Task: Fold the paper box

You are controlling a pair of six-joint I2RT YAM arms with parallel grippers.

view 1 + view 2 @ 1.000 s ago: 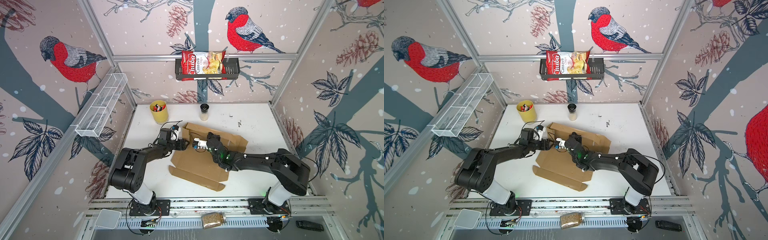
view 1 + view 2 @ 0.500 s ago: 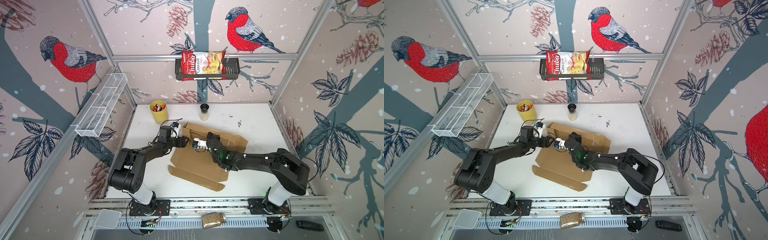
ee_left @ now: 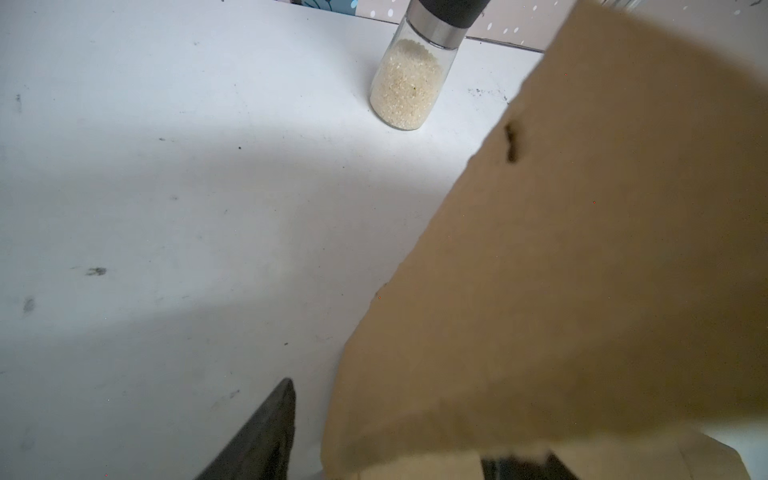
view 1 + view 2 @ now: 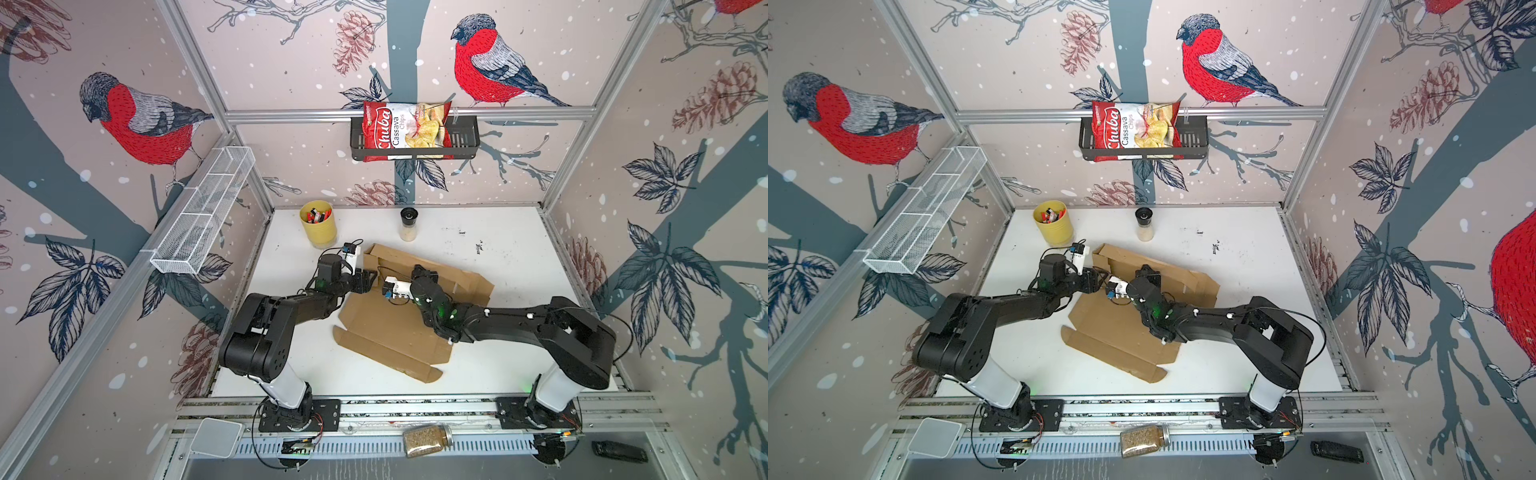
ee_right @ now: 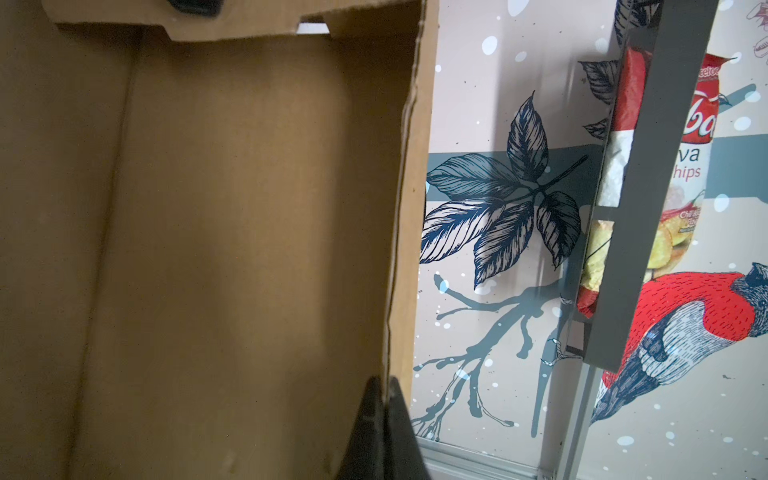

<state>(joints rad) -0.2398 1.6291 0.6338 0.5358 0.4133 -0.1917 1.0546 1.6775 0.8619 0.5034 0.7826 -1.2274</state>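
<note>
table: white top, scuffed. Both arms reach in from the front rail and meet over the box.
paper box: brown card sheet, mid-table, skewed to the table edges. The near panel lies flat with its front flaps spread out. The far part is half folded, with walls standing at the far-left corner. The right-end flaps lie flat on the table.
wire tray: white mesh, fixed to the left wall frame, well apart from the box.
black basket: hangs on the back rail and holds a chips bag.
right gripper: clenched on the top edge of the box's raised far wall. In the right wrist view the card edge runs in between the two fingers, with the box inside on one side and the back wall on the other.
left gripper: at the box's left side, against the raised flap, jaws apart. In the left wrist view one finger sits on the table side of the flap, with bare table showing between it and the card. The flap mostly hides the second finger. Nothing is clamped.
yellow cup: back left on the table, pens inside, near the box's far-left corner, not touching.
shaker: upright behind the box, pale grains, dark cap, apart from the card.
jar: on its side on the front rail, off the table.
</note>
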